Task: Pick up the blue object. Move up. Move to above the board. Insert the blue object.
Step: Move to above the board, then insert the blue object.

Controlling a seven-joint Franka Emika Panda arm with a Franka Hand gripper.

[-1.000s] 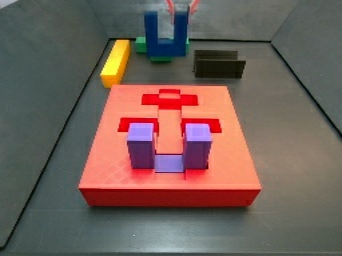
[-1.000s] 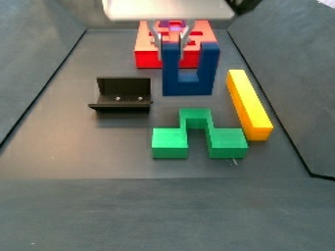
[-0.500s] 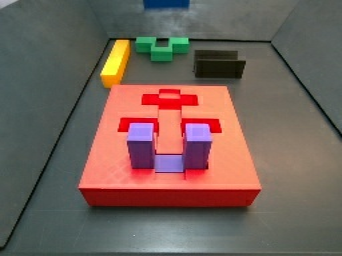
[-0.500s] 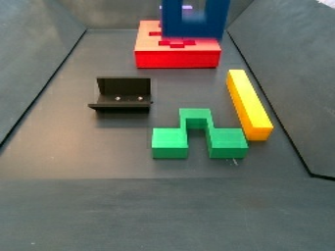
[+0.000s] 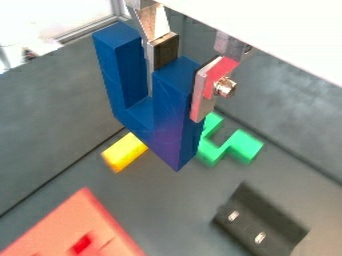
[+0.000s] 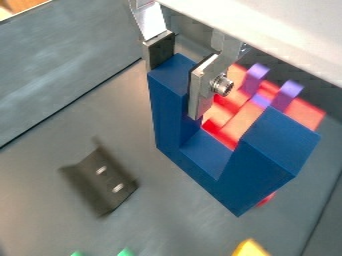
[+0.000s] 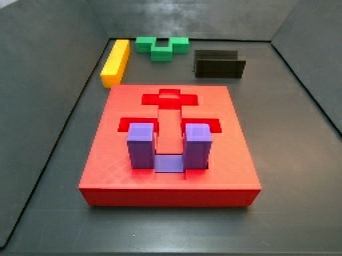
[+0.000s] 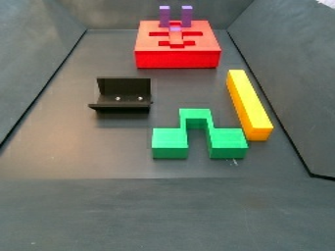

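My gripper is shut on one prong of the dark blue U-shaped object and holds it high above the floor, prongs up. Both wrist views show this; in a wrist view the gripper clamps the blue object with the red board below and beyond it. Gripper and blue object are out of view in both side views. The red board lies flat with a purple U-shaped block standing in one recess; it also shows in a side view.
A green notched block, a yellow bar and the dark fixture stand on the dark floor, away from the board. They also show in a side view: green block, yellow bar, fixture. Walls enclose the floor.
The gripper has risen with the blue object off the floor by the green block, up out of both side views.
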